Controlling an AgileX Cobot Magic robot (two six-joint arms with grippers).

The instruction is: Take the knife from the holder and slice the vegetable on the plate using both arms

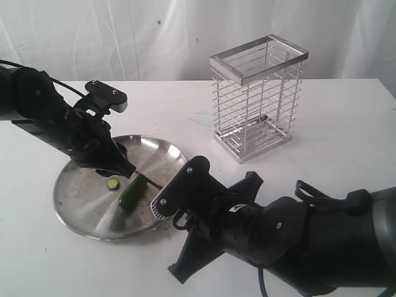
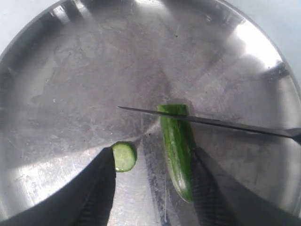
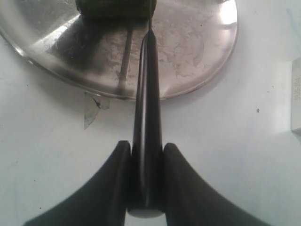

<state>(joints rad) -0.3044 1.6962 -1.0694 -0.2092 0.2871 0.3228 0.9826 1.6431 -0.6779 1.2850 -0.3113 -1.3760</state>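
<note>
The knife (image 3: 147,127) is clamped by its black handle between the fingers of the right gripper (image 3: 146,181), and its narrow blade is laid across the cucumber piece (image 2: 178,148) near the cut end, as is seen in the left wrist view. The cucumber is flanked by the spread fingers of the left gripper (image 2: 153,188): one finger (image 2: 211,197) is pressed beside it, while the other (image 2: 96,193) is placed next to a cut round slice (image 2: 124,156); whether the cucumber is actually squeezed cannot be told. Both lie on the scuffed stainless steel plate (image 1: 77,198), which is set on a white table (image 1: 346,136) before a white cloth backdrop (image 1: 124,37). The wire holder (image 1: 257,96) is stood well apart, behind the plate. The cucumber is dark green and glossy, and the slice is shown pale green with a darker rim.
</note>
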